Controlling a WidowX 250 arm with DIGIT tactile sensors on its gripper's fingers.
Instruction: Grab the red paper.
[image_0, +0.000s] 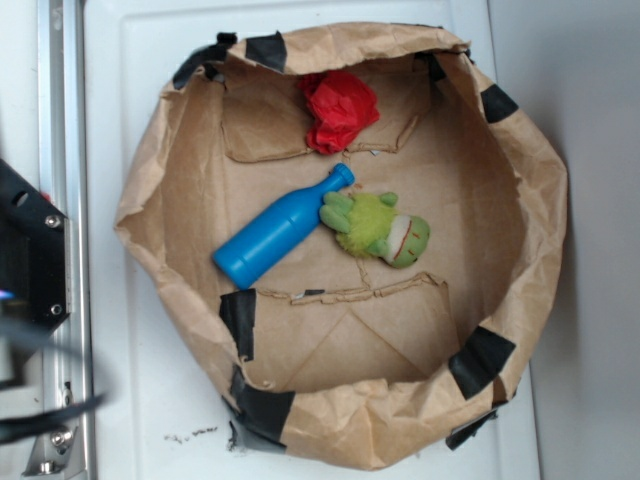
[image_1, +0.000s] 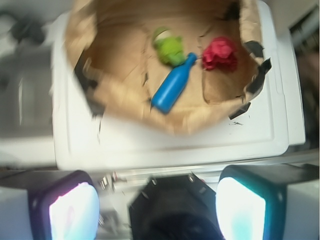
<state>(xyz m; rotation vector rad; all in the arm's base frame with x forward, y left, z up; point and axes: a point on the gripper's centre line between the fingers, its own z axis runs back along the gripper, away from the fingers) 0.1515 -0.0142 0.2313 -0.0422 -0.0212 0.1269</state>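
The red paper is a crumpled bright red wad lying against the far wall inside the brown paper bag. In the wrist view the red paper shows at the upper right, inside the bag. My gripper is at the bottom of the wrist view, far back from the bag and over the robot base. Its two pale pads stand wide apart with nothing between them. In the exterior view only part of the black arm shows at the left edge; the gripper is out of that frame.
A blue plastic bottle lies diagonally in the bag's middle, its neck touching a green plush toy. Black tape patches mark the bag's rim. The bag sits on a white tray. A metal rail runs along the left.
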